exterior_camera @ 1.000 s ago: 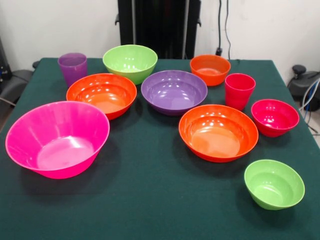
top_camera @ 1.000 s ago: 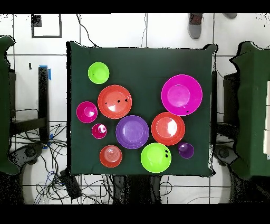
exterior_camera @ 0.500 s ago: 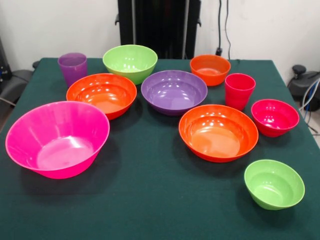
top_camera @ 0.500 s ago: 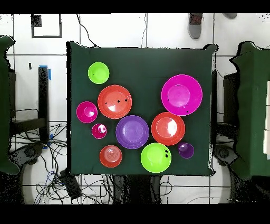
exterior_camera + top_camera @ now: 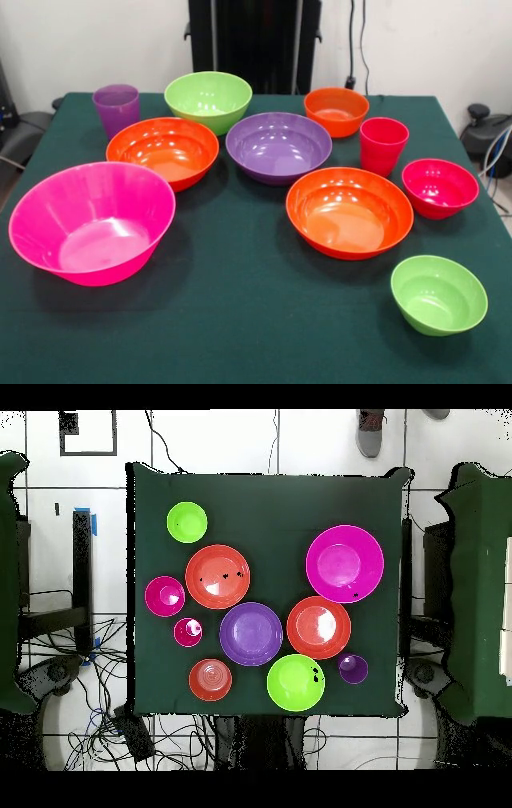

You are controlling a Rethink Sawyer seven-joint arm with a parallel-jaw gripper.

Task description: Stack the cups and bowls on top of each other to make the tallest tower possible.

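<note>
The cups (image 5: 116, 108) and bowls (image 5: 92, 220) are all spread out one by one on the green table (image 5: 240, 320), none on top of another, so no tower has been begun. They look shiny and hard, so they are likely light and slippery, and each is best gripped by its thin rim, with the wide pink bowl judged a good bottom piece and the purple cup and red cup (image 5: 382, 144) kept for the top. The gripper is not seen in either view, so the state of its fingers cannot be told.
</note>
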